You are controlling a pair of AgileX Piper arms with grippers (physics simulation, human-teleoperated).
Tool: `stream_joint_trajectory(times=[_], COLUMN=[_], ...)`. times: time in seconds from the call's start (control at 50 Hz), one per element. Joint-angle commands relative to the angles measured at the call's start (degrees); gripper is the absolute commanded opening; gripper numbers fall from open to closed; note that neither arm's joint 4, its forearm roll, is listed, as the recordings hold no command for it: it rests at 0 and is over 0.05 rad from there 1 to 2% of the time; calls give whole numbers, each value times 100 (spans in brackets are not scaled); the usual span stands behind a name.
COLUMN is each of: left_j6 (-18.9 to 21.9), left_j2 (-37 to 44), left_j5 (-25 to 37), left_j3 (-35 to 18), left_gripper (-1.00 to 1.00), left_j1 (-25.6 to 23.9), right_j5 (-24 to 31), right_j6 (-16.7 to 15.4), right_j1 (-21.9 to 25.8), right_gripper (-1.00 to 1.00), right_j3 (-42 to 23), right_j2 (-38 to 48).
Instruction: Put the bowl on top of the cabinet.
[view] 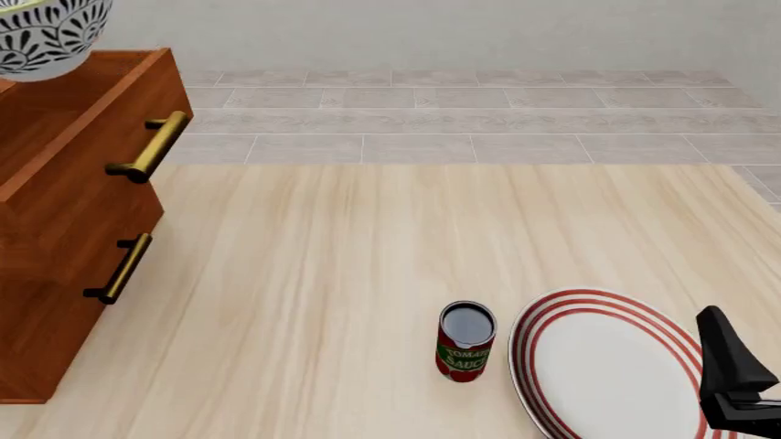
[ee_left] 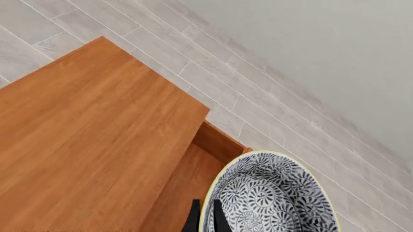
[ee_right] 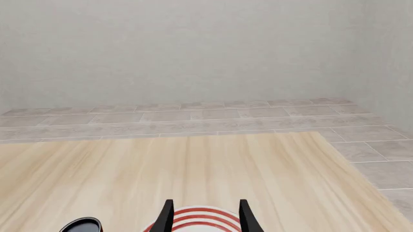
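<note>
1. Bowl (view: 47, 35) at the upper left corner of the front view, partly cut by the frame edge, over the cabinet's open drawer, beside the top; contact with that top not discernible.
2. In the left wrist view, bowl (ee_left: 271, 195) at the lower right, patterned inside facing the camera, pale rim pinched between the left gripper (ee_left: 205, 218)'s two dark fingers, one inside the rim and one outside.
3. Cabinet (view: 73, 229) along the left edge of the front view, reddish-brown, two brass handles on its front; flat top (ee_left: 90, 140) fills the left of the left wrist view.
4. Can (view: 465, 341) upright at lower centre of the front view, on the table (view: 366, 256).
5. Plate (view: 610, 366) just right of the can, red-ringed, flat on the table.
6. Right gripper (ee_right: 205, 215) at the bottom of the right wrist view, fingers parted over the plate (ee_right: 197, 217), holding nothing.
</note>
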Motion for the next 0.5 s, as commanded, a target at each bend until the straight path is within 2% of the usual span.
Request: stream_joint_trajectory(times=[0.02,0.24,0.26,0.3,0.5], left_j6=[45,-103,-120,-141,-367], left_j2=[-16,-50,-129,-78,-236], left_j5=[93,-4,-196,5,-188], left_j3=[-143,92,346,91,418], left_gripper=[-100,-100,-100,-100,-100], left_j1=[213,416,451,477,713], right_j5=[-2,4,2,10,11], right_j6=[5,-7,-11,-17,-42], right_j1=[0,3,7,13,28], right_gripper=[100,100,100,100,100], right_j3=[-2,-13,-9,-18,-6], right_j2=[2,7,6,5,-4])
